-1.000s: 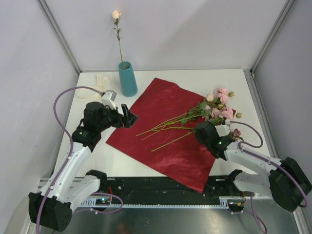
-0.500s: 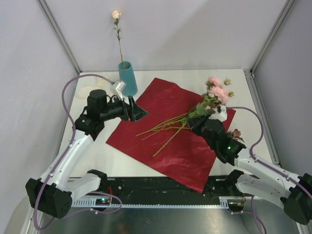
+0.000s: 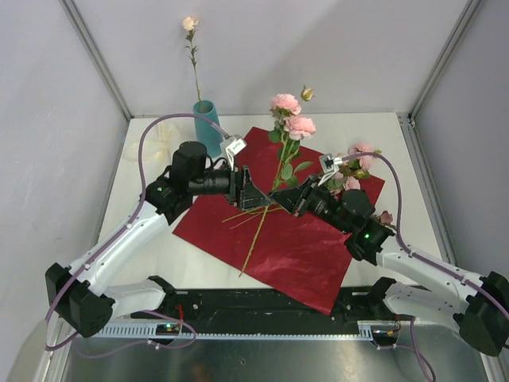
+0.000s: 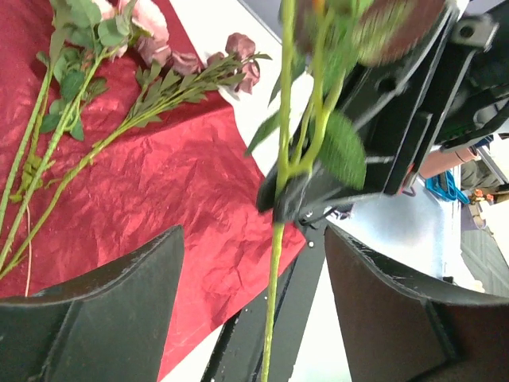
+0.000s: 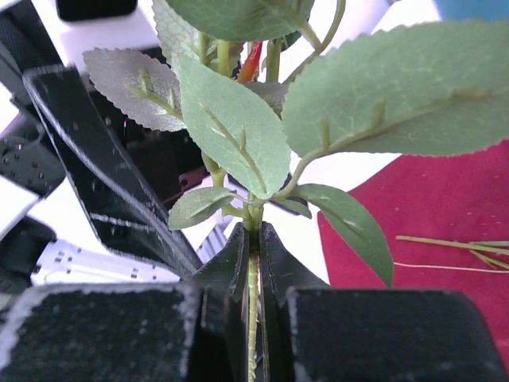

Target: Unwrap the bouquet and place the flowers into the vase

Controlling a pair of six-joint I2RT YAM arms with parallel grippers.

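My right gripper (image 3: 288, 199) (image 5: 253, 235) is shut on the green stem of a pink rose spray (image 3: 286, 105), held upright above the dark red wrapping paper (image 3: 306, 247). Its lower stem (image 4: 276, 263) hangs between the fingers of my left gripper (image 3: 253, 195) (image 4: 254, 310), which is open and not touching it. The two grippers nearly meet over the paper's middle. The teal vase (image 3: 207, 121) stands at the back left with one cream rose (image 3: 189, 24) in it. More flowers (image 3: 358, 163) (image 4: 87, 24) lie on the paper's right side.
The unfolded paper (image 4: 159, 183) covers the table's centre and right, with its near corner at the front edge. Loose stems (image 3: 238, 213) lie under the left gripper. Purple cables loop above both arms. Grey walls close in the back and sides.
The right gripper has lifted a rose spray off the paper and swung it upright towards the centre. The left gripper has moved right to meet it, its jaws narrowing round the stem.
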